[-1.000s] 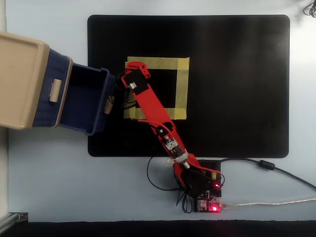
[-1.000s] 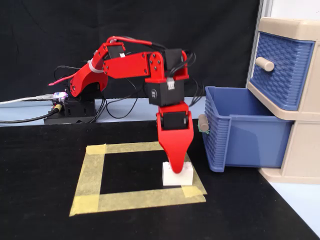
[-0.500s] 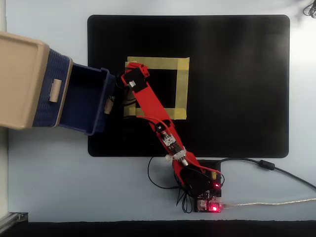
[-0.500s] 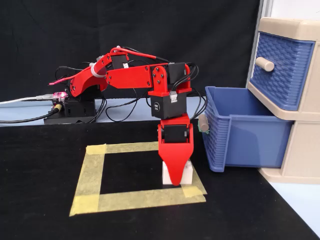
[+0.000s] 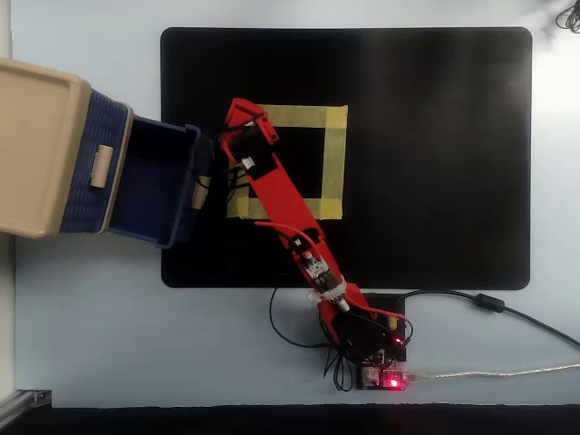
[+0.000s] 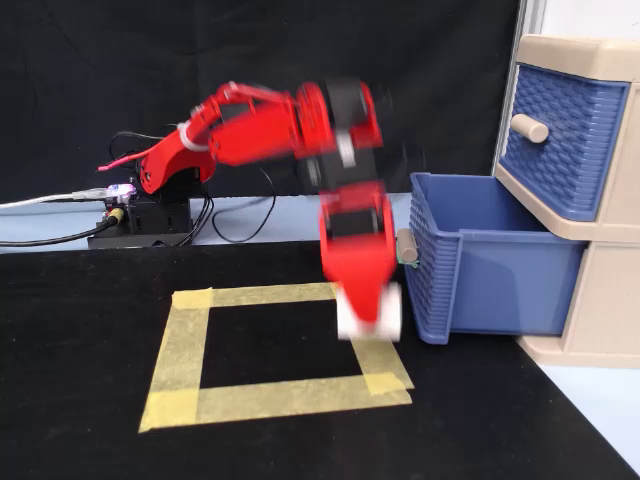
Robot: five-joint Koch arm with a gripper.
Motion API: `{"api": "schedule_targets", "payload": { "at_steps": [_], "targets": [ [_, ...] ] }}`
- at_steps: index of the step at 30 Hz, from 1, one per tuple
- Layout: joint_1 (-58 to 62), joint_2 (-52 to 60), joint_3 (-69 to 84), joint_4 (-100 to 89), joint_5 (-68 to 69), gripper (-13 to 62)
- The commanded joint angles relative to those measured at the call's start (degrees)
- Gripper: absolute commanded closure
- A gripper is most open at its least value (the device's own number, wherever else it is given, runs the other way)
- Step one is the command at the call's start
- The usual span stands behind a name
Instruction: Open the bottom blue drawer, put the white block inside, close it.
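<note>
- The white block [image 6: 370, 312] is now up in the air; before, it sat on the corner of the yellow tape square [image 6: 180, 350].
- The gripper [image 6: 365, 305] holds the block and is higher than before, and blurry in the fixed view.
- Seen from above, the gripper [image 5: 237, 111] is a bit farther along the tape square's edge nearest the bottom blue drawer [image 5: 168, 186].

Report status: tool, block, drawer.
Tool shut on white block, lifted clear of mat. Bottom blue drawer open. Path to drawer unobstructed.
</note>
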Motion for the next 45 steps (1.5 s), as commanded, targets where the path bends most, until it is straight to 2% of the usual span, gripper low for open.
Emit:
{"api": "schedule_targets", "payload": {
  "at_steps": [1,3,6,10,13,16,28,29,31,33,38,41,45],
  "targets": [
    [-0.1,8.9,-1.7,0.7,-6.2,57.5],
    [-0.4,13.1,-1.8,0.8,-15.6,57.5],
    [-2.9,18.2,-1.9,0.7,-37.1,57.5],
    [-16.3,19.0,-2.1,0.0,-65.8,57.4],
    [-21.8,17.1,-1.9,-2.5,-81.2,57.4],
    [-22.8,14.9,-1.7,-3.1,-89.2,57.4],
    [-25.0,6.9,-1.9,-3.2,-92.0,55.7],
    [-25.0,6.6,-2.0,-3.2,-92.2,50.7],
    [-25.2,6.5,-2.1,-3.3,-92.7,28.4],
    [-25.2,6.7,-2.2,-3.5,-94.2,16.1],
    [-24.5,14.2,-2.3,-2.1,-96.9,15.4],
    [-21.1,21.5,-1.8,8.7,-96.2,15.5],
    [-14.2,22.2,3.2,20.7,-85.9,15.5]
  ]
}}
